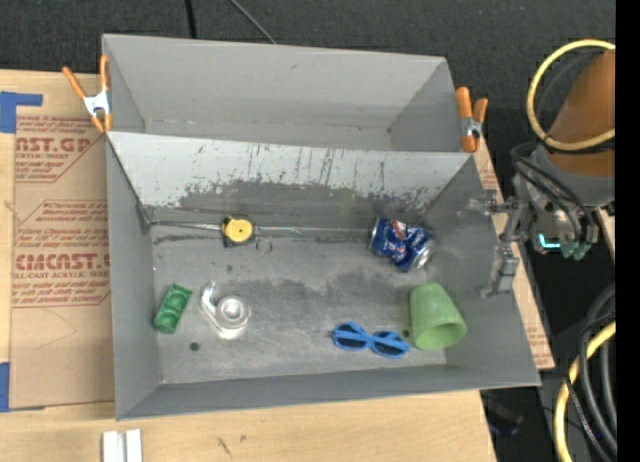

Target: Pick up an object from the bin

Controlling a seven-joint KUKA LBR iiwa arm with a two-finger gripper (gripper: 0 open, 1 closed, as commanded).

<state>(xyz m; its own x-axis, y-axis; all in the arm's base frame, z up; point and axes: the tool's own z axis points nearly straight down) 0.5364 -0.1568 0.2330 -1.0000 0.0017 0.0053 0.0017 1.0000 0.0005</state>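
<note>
Gripper (500, 250) hangs above the right wall of the bin (300, 100). Whether it is open cannot be told. Can (400, 243) and cup (437, 318) lie nearest, just left of it and apart from each other, so either likely allows a clean grasp.

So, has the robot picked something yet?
Not yet. The blue can, green cup and blue sunglasses all lie on the bin floor. The hand hangs by the right wall, nearest the can and cup. Reaching down, grabbing and lifting are all left.
</note>
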